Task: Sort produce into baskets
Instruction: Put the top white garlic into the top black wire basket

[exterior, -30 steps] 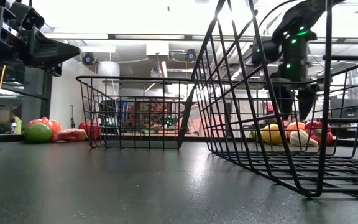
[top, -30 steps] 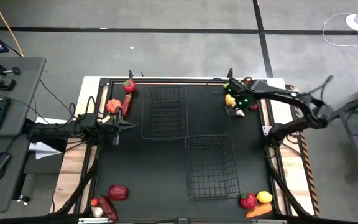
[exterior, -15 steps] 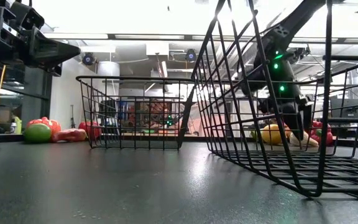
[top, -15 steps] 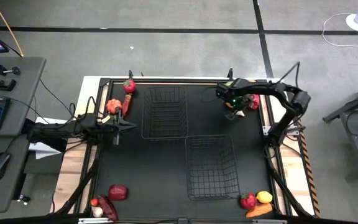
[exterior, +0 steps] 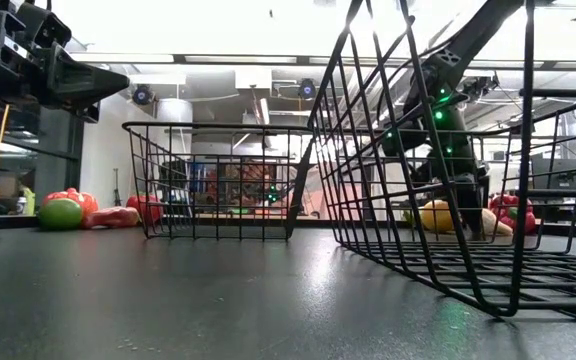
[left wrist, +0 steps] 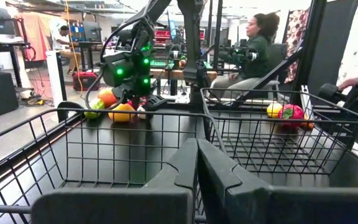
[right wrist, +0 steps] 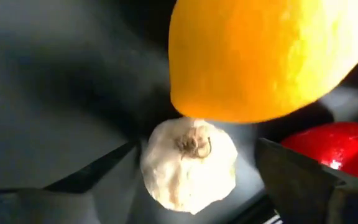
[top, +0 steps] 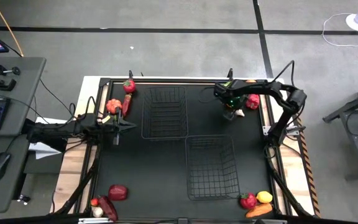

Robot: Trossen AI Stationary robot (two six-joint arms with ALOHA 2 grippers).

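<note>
My right gripper [top: 230, 111] is open, low over the produce at the table's far right. In the right wrist view its fingers [right wrist: 104, 169] stand on either side of a white garlic bulb [right wrist: 188, 163] that lies on the table. A yellow piece [right wrist: 260, 56] lies against the bulb's far side and a red piece [right wrist: 328, 142] lies beside it. Two black wire baskets stand mid-table, one farther [top: 164, 112] and one nearer [top: 211, 167]. My left gripper [top: 131, 125] is shut and empty, held level at the farther basket's left side. My right gripper comes at the garlic bulb from above, one finger on each side of it. A gap shows beside one finger [right wrist: 297, 177]. I cannot tell whether the other finger touches the bulb.
More produce lies at the far left [top: 118, 102], the near left corner [top: 110, 198] and the near right corner [top: 257, 201]. A person sits in the room beyond the table [left wrist: 253, 46]. A desk with keyboard and mouse stands left of the table.
My right gripper has gone down onto the far right produce and a little toward the table's left edge, while its arm has folded in. The produce has stayed in place.
</note>
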